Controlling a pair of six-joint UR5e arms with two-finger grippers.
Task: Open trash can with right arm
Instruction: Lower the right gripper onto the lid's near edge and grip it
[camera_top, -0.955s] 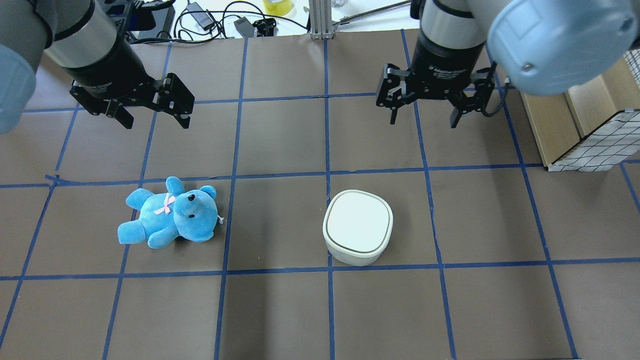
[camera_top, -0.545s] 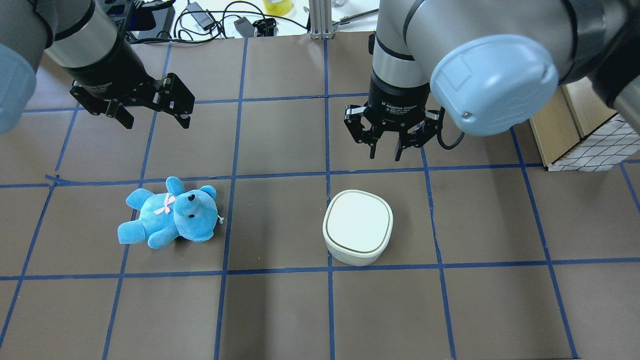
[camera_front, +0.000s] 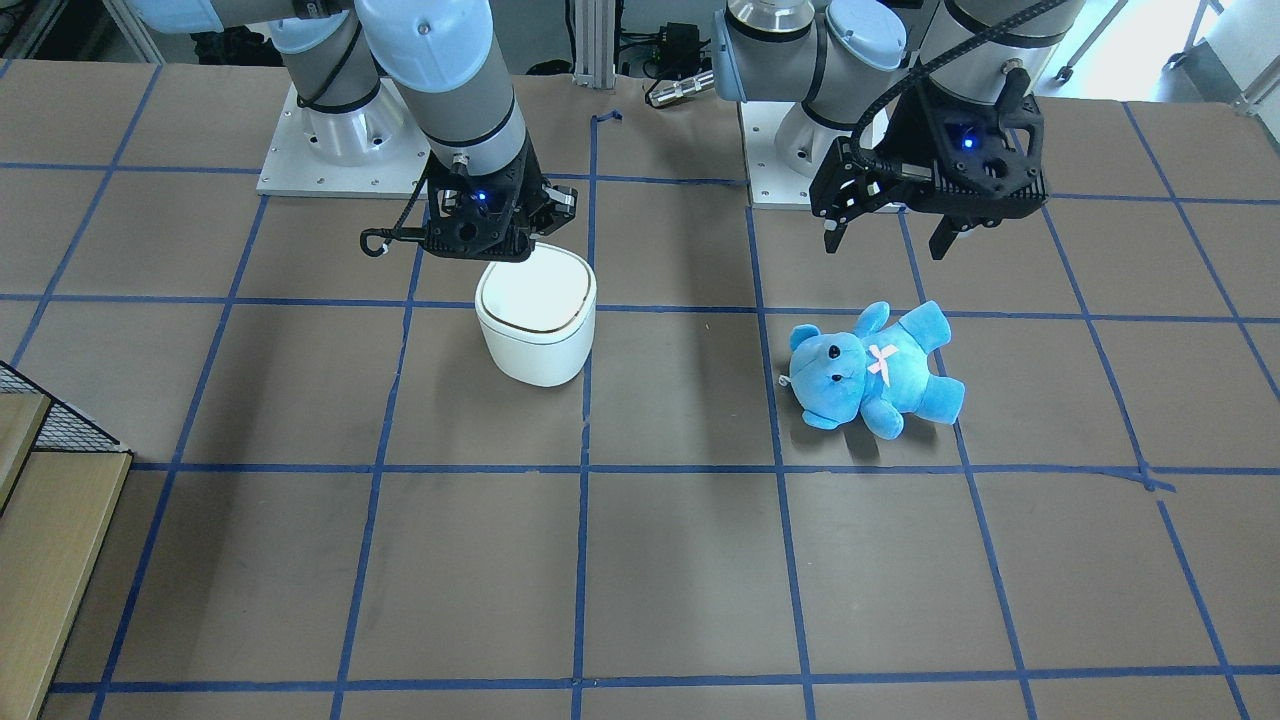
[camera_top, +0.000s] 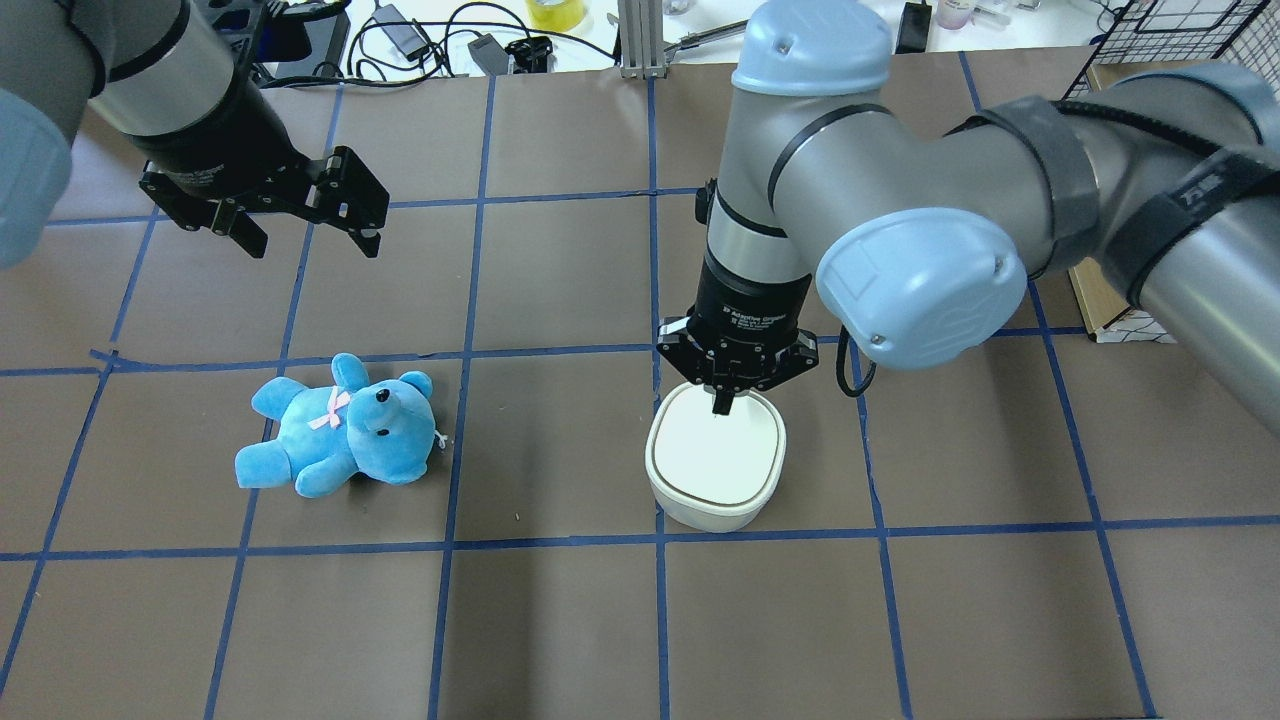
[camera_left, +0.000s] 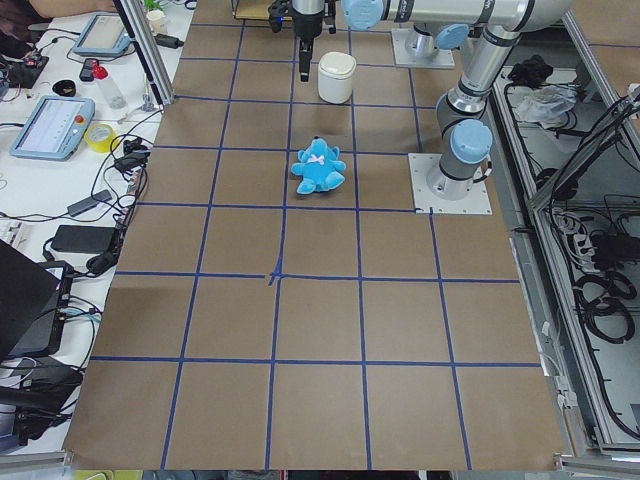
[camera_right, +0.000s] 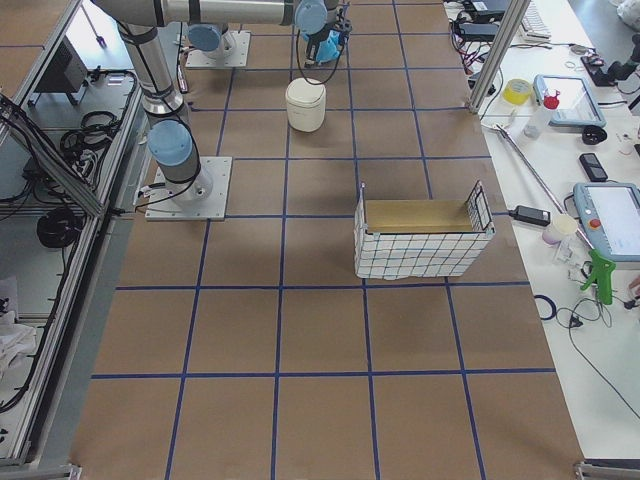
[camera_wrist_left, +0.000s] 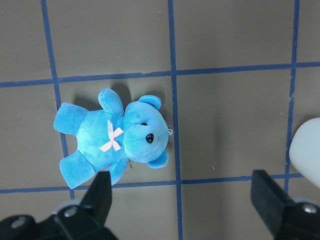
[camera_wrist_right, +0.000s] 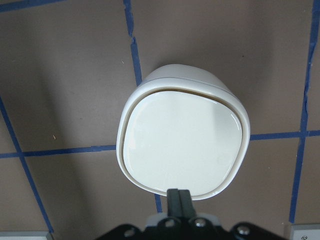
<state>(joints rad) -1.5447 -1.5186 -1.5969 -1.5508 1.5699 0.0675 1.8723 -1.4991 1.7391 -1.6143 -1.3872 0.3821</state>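
Observation:
The white trash can (camera_top: 716, 470) stands on the table with its lid closed; it also shows in the front view (camera_front: 537, 330) and the right wrist view (camera_wrist_right: 182, 145). My right gripper (camera_top: 718, 405) is shut and empty. Its fingertips (camera_wrist_right: 179, 196) point down over the lid's edge on the robot's side. I cannot tell whether they touch the lid. My left gripper (camera_top: 312, 245) is open and empty, held above the table behind the blue plush bear (camera_top: 340, 430). The bear lies to the can's left.
A wire-fronted wooden box (camera_right: 420, 235) stands on the table's right side, apart from the can. Cables and small gear (camera_top: 420, 40) lie beyond the table's far edge. The table (camera_top: 560, 620) is brown with a blue tape grid.
My right arm has swung from the back right to over the trash can and come down. Its fingers have gone from open to shut. The left arm, the bear and the can have not moved.

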